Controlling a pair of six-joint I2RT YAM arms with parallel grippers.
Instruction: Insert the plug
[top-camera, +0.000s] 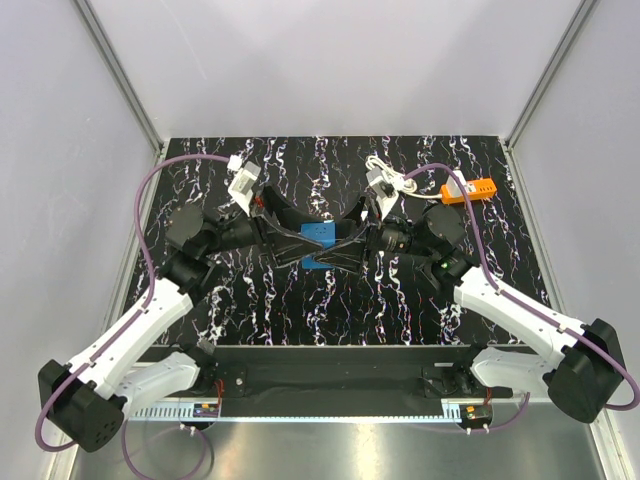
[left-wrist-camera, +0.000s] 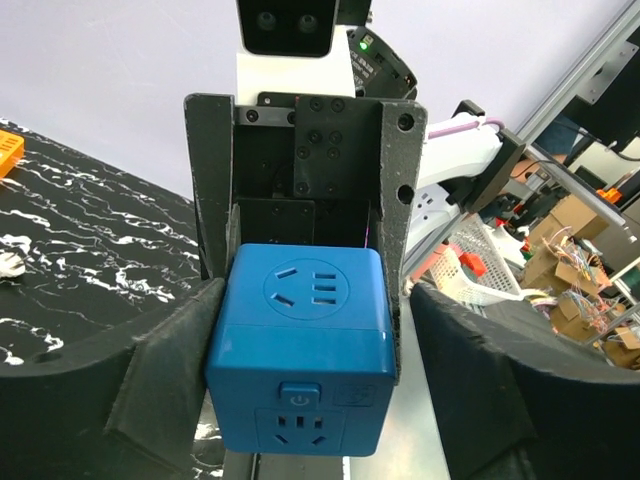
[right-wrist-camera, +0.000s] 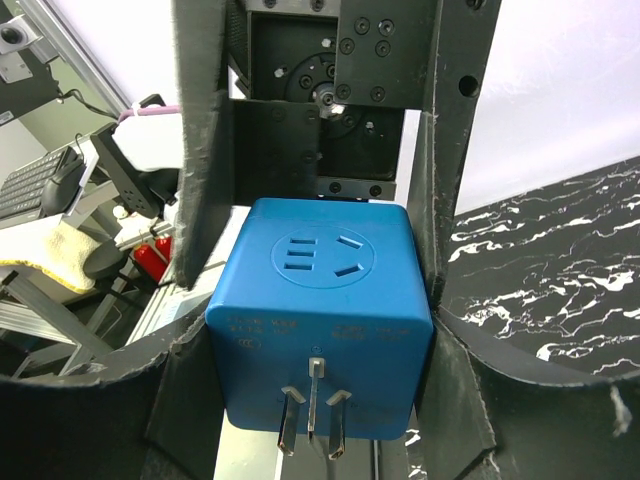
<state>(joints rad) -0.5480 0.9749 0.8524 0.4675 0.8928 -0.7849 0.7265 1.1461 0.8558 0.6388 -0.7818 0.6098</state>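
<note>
**Blue cube plug held between two claws**

From above: the blue cube plug (top-camera: 318, 238) sits over the middle of the bench (top-camera: 250, 300). The left claw (top-camera: 308, 248) and the right claw (top-camera: 337, 244) meet around it. An orange socket strip (top-camera: 470, 190) lies near the far right corner.

Left wrist: the left claw is apart. One finger (left-wrist-camera: 500, 380) has a gap beside the cube.

Right wrist: the right claw is clamped on the cube's flat sides. Three metal pins (right-wrist-camera: 312, 415) stick out. The cube looks hard, smooth and light. I would hold the flat sides, not the pins, which might bend.
</note>
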